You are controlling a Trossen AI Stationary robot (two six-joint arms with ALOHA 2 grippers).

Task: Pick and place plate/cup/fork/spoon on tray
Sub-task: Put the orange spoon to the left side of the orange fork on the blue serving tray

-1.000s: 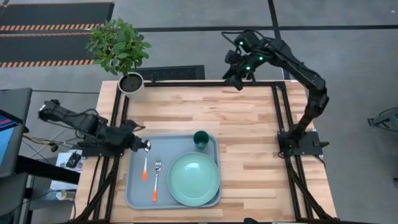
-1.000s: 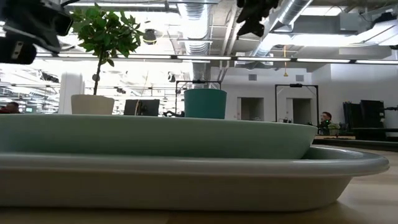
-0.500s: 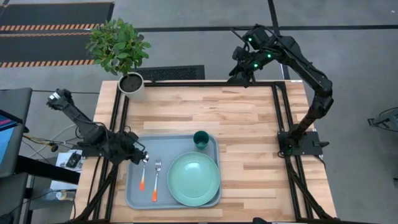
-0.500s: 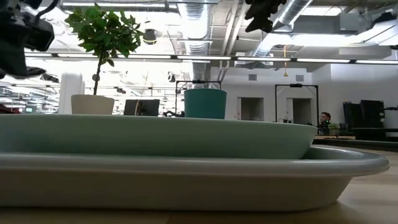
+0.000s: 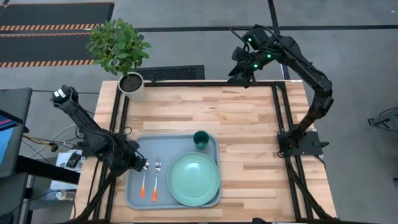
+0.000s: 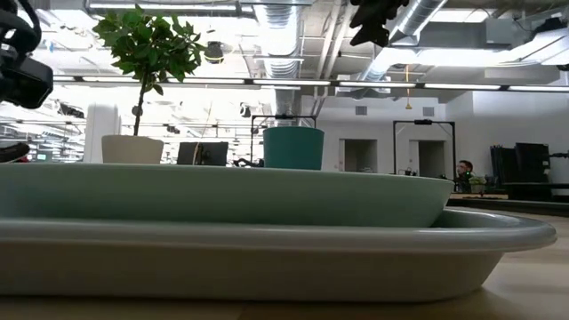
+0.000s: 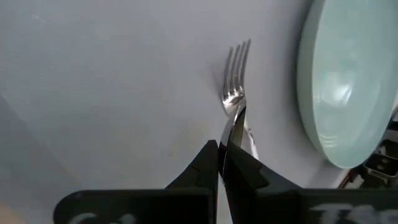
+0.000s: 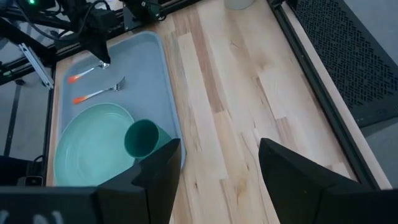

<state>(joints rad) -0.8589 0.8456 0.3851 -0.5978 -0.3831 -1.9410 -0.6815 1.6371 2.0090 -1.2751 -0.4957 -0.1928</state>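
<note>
The pale tray lies on the table's near left part. On it are the mint-green plate, the teal cup at its far right corner, the fork and the spoon, which lies left of the fork with its orange tip toward the near edge. My left gripper is low over the tray's left part, shut on the spoon. My right gripper hangs open and empty high above the table's far edge; its spread fingers show in its wrist view. My left gripper pinches the spoon's bowl end between its two shut fingers, which slant down at it from the table's left. The handle runs from the fingers toward the near edge, low over the tray. I cannot tell whether it rests on the tray.
A white pot with a green plant stands at the table's far left corner. Bare wood lies right of the tray and beyond it. In the low view the plate and the tray's rim fill the foreground.
My left gripper has gone toward the table's near edge along the tray's left part, staying shut, and its arm has tipped steeper. The spoon has gone with it, handle leading, and now lies beside the fork. The fork has stayed in place. My right gripper shifted slightly toward the right.
</note>
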